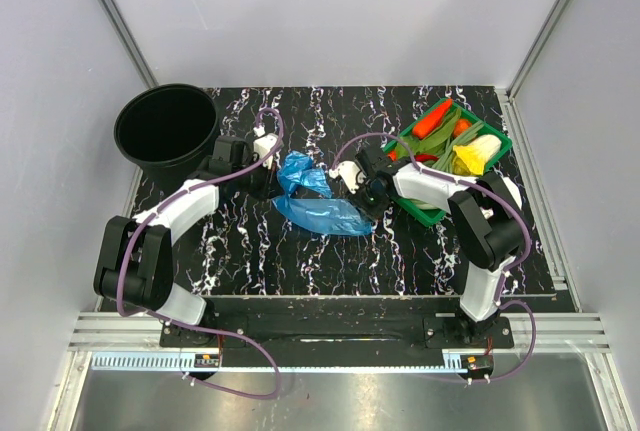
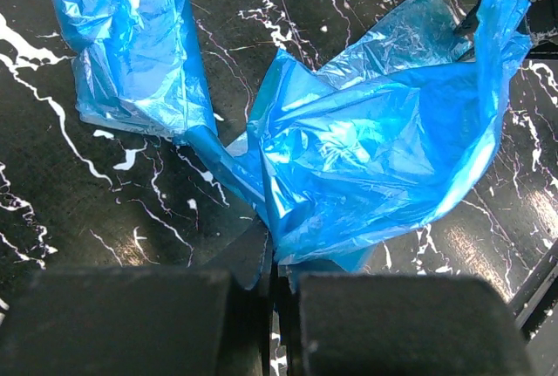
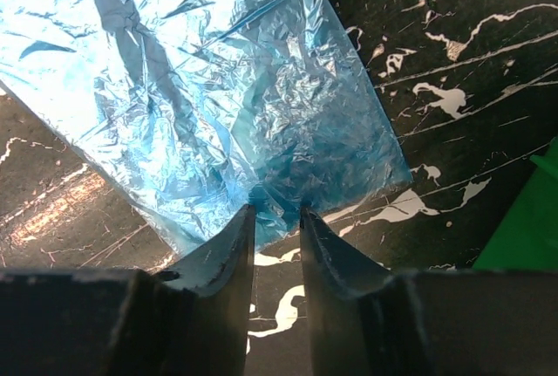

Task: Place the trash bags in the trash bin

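Thin glossy translucent blue plastic film bags (image 1: 315, 196), finely crinkled, matt black plastic bin (image 1: 128, 146), glossy black surface (image 1: 300, 261) veined white like marble, smooth green plastic tray (image 1: 490, 127), left claw (image 2: 279, 284) and right claw (image 3: 277, 216) of matt black plastic

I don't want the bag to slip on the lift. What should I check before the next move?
1. Left gripper pinching the blue trash bag: ok, shut on a fold.
2. Right gripper gripping the film: not ok, jaws narrowly apart, the edge only at their tips.
3. Trash bin upright, mouth unobstructed: ok.
4. Bag off the table: not ok, it lies spread on it.
5. Right arm clear of the green tray: cannot tell, they overlap seen from above.
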